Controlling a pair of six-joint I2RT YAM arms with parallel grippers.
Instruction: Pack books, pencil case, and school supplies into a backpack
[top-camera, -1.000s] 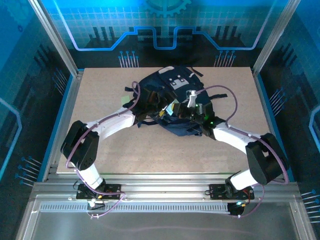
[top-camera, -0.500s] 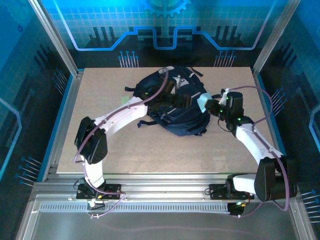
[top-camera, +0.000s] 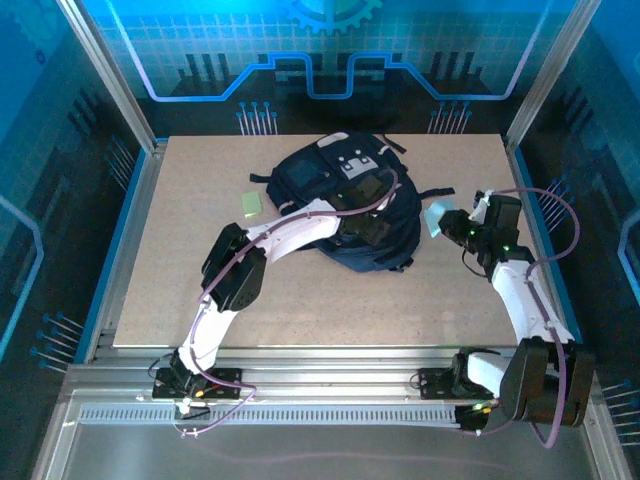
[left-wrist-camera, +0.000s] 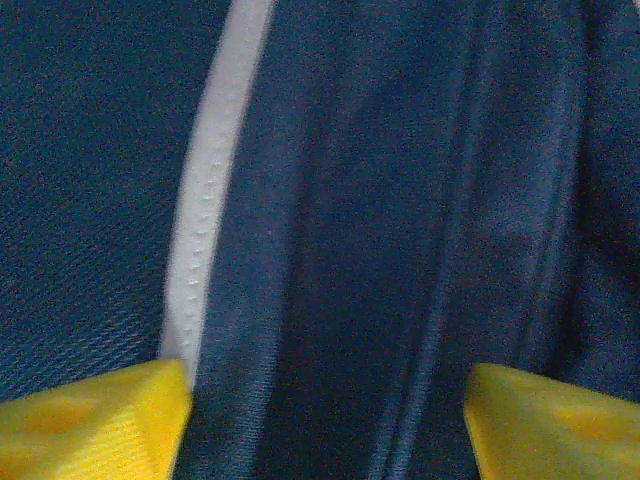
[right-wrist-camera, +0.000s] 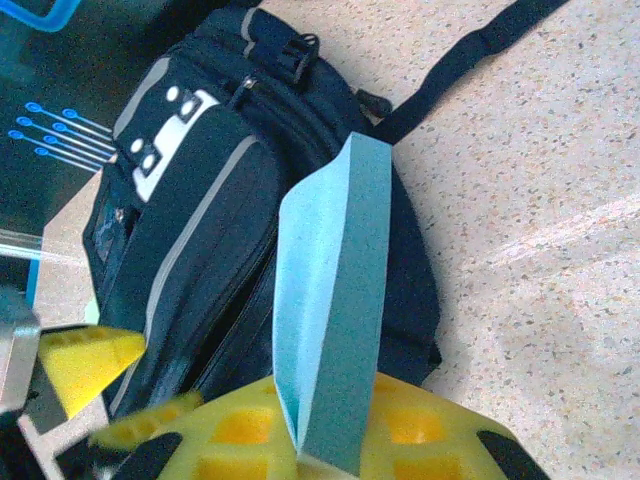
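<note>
- Right gripper (right-wrist-camera: 325, 430): just right of the backpack (top-camera: 305, 180), its fingers clamped on the lower end of the teal pad (right-wrist-camera: 335, 300), which is held on edge.
- Left gripper (left-wrist-camera: 325, 420): down on the backpack's near half, yellow fingers (left-wrist-camera: 90, 415) spread apart, with navy fabric and a grey stripe between them.
- Green block (top-camera: 251, 203): flat on the table (top-camera: 200, 300), left of the backpack and not touching it.
</note>
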